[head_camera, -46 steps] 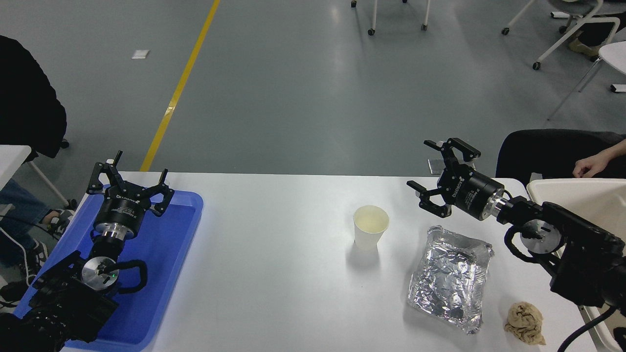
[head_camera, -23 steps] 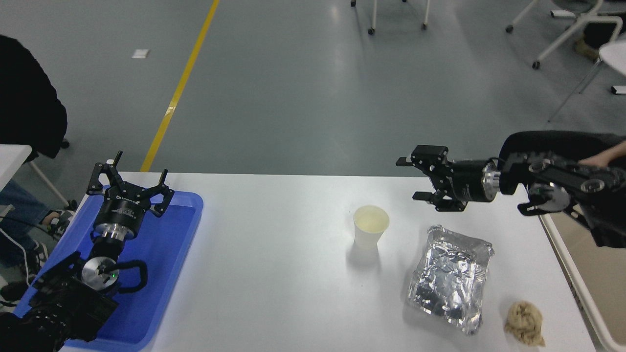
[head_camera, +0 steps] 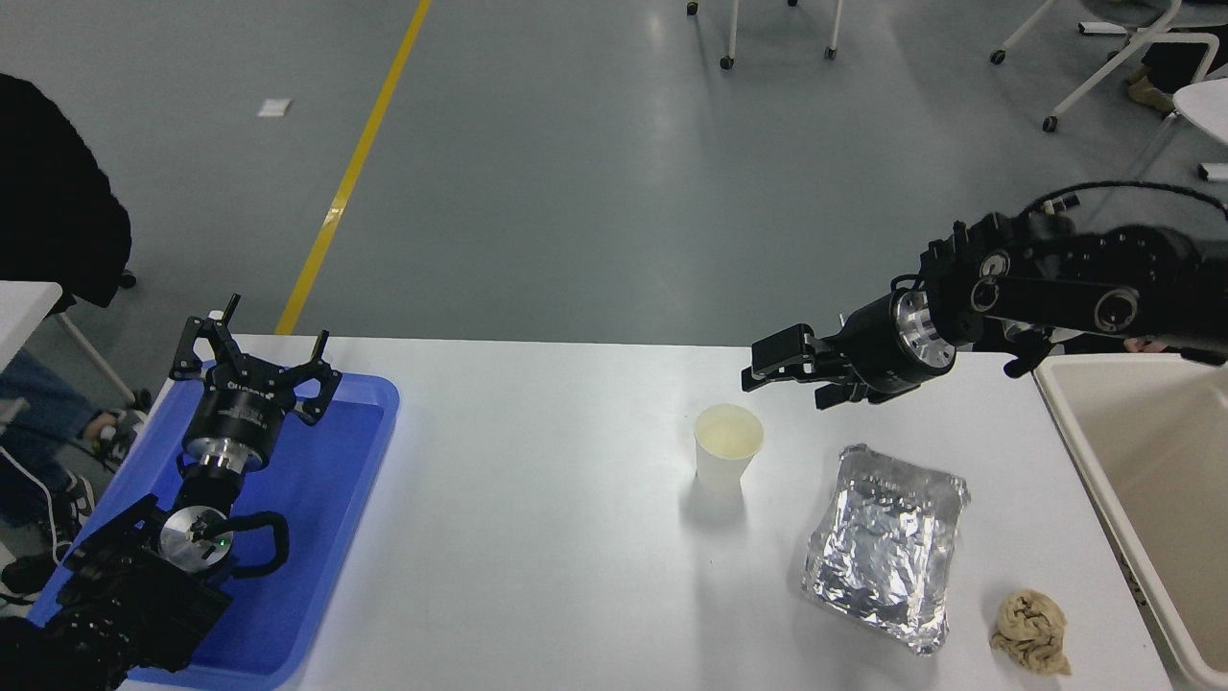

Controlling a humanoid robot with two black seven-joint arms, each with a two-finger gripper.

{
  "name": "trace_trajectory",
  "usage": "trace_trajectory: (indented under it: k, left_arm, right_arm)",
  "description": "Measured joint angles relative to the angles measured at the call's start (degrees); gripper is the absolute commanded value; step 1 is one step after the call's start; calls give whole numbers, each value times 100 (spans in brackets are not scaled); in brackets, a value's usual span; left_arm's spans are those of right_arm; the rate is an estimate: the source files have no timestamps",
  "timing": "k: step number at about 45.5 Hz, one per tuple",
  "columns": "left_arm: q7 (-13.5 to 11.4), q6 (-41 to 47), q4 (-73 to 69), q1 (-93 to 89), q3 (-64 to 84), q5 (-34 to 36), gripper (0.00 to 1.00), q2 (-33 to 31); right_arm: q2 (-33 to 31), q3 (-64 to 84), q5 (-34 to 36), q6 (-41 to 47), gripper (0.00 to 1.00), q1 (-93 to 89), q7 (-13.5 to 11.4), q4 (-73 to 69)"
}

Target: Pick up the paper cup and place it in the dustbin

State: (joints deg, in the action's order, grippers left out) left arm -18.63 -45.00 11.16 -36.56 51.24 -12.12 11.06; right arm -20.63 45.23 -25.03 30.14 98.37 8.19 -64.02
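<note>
Reaching in from the right edge, the right pincer hovers with its fingers apart and nothing between them; the paper cup stands upright on the white table just below and slightly left of its tips, not touching; the dustbin sits well to its right, behind the wrist; a crumpled foil tray lies below it; the left pincer is parked far left over a blue tray, fingers spread.

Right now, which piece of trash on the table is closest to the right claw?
The paper cup: it stands upright just below and left of the right claw. The crumpled foil tray and brown paper wad lie farther toward the near edge.
</note>
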Motion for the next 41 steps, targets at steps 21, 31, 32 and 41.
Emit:
trace_trajectory:
  k: [21, 31, 32, 41]
  left_arm:
    - [0, 0, 0, 3, 0, -2, 100, 1]
    - [0, 0, 0, 3, 0, 0, 100, 1]
    - [0, 0, 0, 3, 0, 0, 100, 1]
    - [0, 0, 0, 2, 0, 0, 100, 1]
  right_arm:
    - [1133, 1899, 835, 245, 100, 1893, 6, -1120]
    - [1409, 2239, 1313, 700, 100, 2688, 2, -1478]
    - [1422, 2261, 1360, 740, 100, 2765, 1, -1514]
    - [1501, 2543, 1698, 1022, 100, 3461, 0, -1925]
